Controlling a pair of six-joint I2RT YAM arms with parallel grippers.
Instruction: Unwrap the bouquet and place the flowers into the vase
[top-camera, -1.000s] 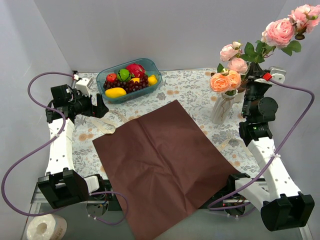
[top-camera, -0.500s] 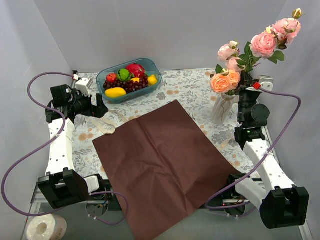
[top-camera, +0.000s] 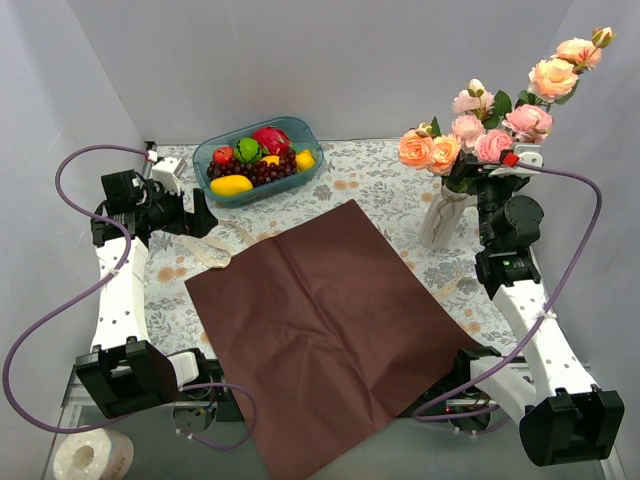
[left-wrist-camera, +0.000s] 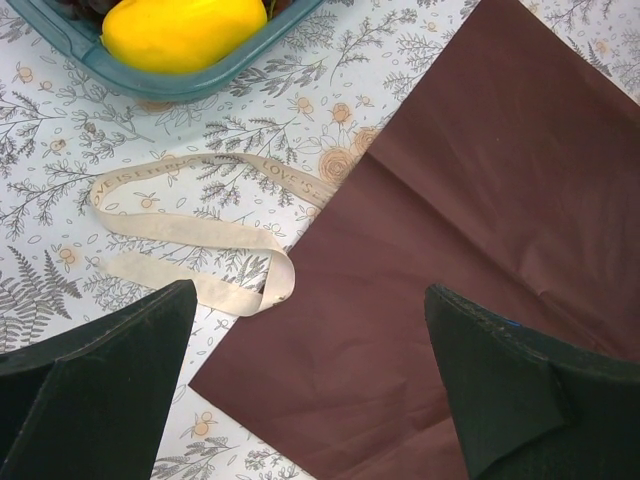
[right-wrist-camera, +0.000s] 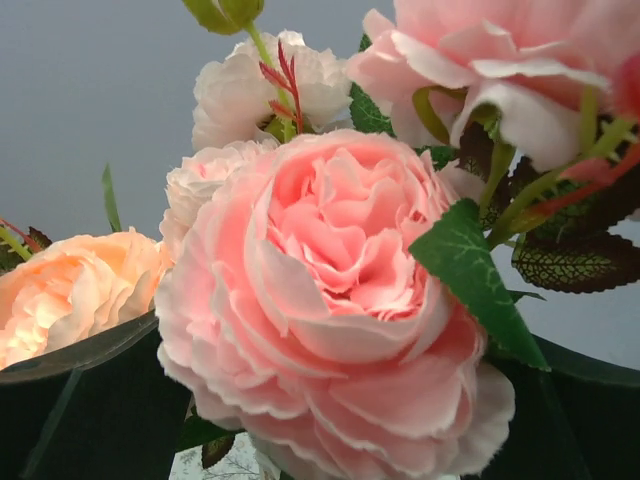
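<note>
The flowers (top-camera: 470, 135), pink and peach roses on green stems, stand in the white vase (top-camera: 438, 218) at the right rear. My right gripper (top-camera: 482, 180) is among the stems just right of the vase, open; its dark fingers (right-wrist-camera: 80, 400) flank a big pink rose (right-wrist-camera: 330, 300) without pressing it. The bouquet's maroon paper (top-camera: 320, 310) lies flat in the middle, and its cream ribbon (left-wrist-camera: 190, 232) lies loose by the paper's left corner. Over that ribbon and corner hovers my left gripper (left-wrist-camera: 308, 290), open and holding nothing.
A teal bowl (top-camera: 272, 190) of fruit stands at the back left, and its yellow lemon (left-wrist-camera: 185, 30) shows in the left wrist view. A white paper roll (top-camera: 92, 455) lies off the table at the near left. Grey walls close in on three sides.
The tall flower stem came down and to the left into the vase beside the others. My right gripper, which was shut on it, has opened. The left arm has not moved.
</note>
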